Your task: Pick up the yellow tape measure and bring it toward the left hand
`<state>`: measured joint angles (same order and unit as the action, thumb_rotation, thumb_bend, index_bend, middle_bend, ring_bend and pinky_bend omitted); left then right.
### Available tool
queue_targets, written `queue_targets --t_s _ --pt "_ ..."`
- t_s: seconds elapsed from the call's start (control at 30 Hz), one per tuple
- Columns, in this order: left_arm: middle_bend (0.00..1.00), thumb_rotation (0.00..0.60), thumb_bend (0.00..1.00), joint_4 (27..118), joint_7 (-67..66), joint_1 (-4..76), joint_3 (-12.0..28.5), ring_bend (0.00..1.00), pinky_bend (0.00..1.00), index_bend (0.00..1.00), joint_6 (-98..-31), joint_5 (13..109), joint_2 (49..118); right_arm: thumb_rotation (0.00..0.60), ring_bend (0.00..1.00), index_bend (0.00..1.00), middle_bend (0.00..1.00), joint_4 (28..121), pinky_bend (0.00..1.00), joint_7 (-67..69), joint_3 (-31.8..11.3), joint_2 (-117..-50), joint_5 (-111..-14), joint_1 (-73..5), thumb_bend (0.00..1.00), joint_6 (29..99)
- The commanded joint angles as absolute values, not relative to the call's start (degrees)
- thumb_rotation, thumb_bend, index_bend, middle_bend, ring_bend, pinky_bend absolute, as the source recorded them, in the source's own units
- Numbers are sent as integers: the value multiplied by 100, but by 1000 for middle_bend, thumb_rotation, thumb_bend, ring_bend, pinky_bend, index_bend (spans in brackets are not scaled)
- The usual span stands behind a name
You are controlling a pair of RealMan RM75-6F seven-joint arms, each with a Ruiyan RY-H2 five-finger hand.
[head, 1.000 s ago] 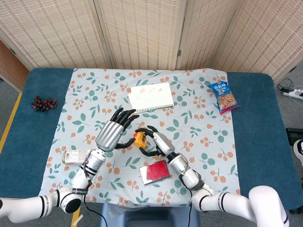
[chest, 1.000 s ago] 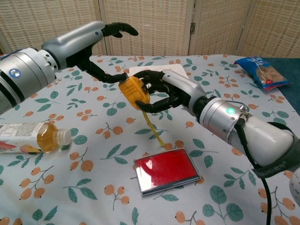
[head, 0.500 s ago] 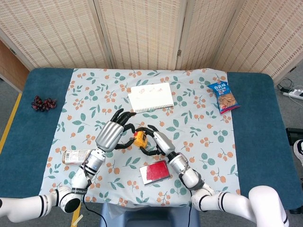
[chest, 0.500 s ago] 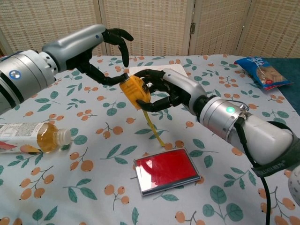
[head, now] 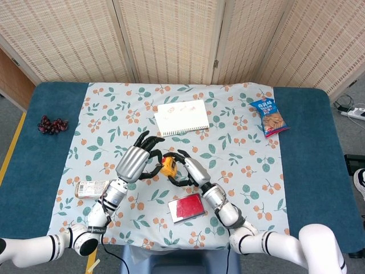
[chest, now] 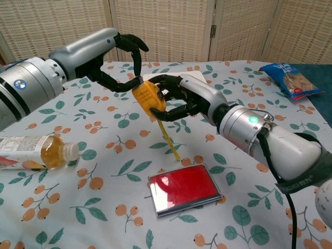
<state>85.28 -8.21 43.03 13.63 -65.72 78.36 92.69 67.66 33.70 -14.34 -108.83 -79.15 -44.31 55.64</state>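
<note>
The yellow tape measure (chest: 148, 100) is held above the flowered tablecloth, small and orange-yellow in the head view (head: 167, 167). My right hand (chest: 182, 97) grips it from the right, fingers wrapped around its case; in the head view the right hand (head: 188, 169) sits just right of it. My left hand (chest: 111, 56) arches over from the left, and its thumb and a fingertip (chest: 138, 72) pinch the case's upper left corner. The left hand (head: 134, 162) meets the tape measure mid-table. A short yellow strap hangs from the case toward the cloth.
A red flat case (chest: 183, 189) lies below the hands near the front edge. A tea bottle (chest: 37, 153) lies on its side at front left. A white notebook (head: 181, 117), a blue snack bag (head: 269, 117) and dark grapes (head: 52, 124) lie farther off.
My left hand's fingers have curled down from spread wide and closed onto the top of the tape measure. The right hand has held the tape measure in nearly the same place.
</note>
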Motion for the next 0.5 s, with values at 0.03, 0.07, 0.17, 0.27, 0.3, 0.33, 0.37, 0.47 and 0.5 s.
queue_targets --t_s 0.03,0.07,0.17,0.27,0.3,0.33,0.37,0.47,0.5 --pt "225 600 702 8486 -784 4284 1371 187 0 607 -6630 7849 9278 600 329 518 418 6745 22 3364 -1451 -10878 -7894 -4437 461 5549" --pt "228 600 703 8461 -736 4268 1381 189 0 607 -6673 7859 9281 600 329 518 418 6732 22 3355 -1459 -10870 -7879 -4439 461 5538" --pt "235 600 713 8372 -611 4220 1409 198 0 607 -6809 7893 9302 600 329 518 419 6720 22 3331 -1468 -10844 -7846 -4440 462 5504" --pt "239 600 721 8275 -469 4152 1422 202 0 607 -6931 7901 9317 600 328 518 418 6737 22 3234 -1474 -10806 -7812 -4423 461 5510" --pt "242 600 722 8239 -411 4125 1429 203 0 607 -6975 7902 9318 600 328 518 418 6754 22 3192 -1469 -10783 -7802 -4412 462 5511" --pt "244 600 722 8201 -334 4095 1440 205 0 607 -7025 7900 9322 600 328 518 418 6776 22 3146 -1460 -10753 -7792 -4398 462 5511" --pt "248 600 723 8151 -209 4050 1457 206 0 607 -7086 7889 9322 600 327 518 418 6808 22 3066 -1450 -10708 -7767 -4373 462 5514" --pt "250 600 725 8012 170 3930 1506 208 0 606 -7223 7856 9294 600 327 518 417 6932 22 2864 -1424 -10574 -7678 -4286 462 5523" --pt "252 600 726 7960 285 3895 1522 210 0 606 -7263 7848 9285 600 327 518 417 6982 22 2812 -1414 -10522 -7655 -4257 461 5523"
